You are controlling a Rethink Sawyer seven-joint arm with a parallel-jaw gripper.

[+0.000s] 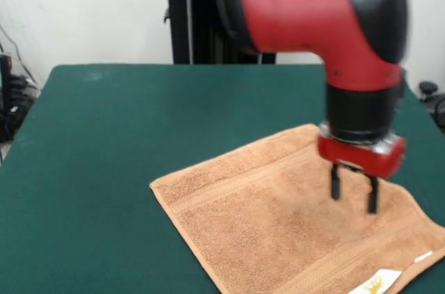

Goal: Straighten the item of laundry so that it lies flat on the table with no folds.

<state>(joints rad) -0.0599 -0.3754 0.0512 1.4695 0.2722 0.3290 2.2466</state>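
The orange-tan towel [278, 231] lies spread on the near right part of the dark green tabletop [104, 169], turned at an angle so that one corner points left and another points away toward the back. It looks mostly flat, with woven border bands running along its upper left edge and its lower right edge; its near part runs off the bottom of the front view. A white care tag [375, 283] with a yellow mark sits near the bottom edge, and a smaller white strip [423, 257] shows at the right hem. The pincer [354, 194] hangs over the towel's right half, its two dark fingers [336, 183] pointing down and spread apart, grasping nothing. Above it rises the red and black arm [313, 16].
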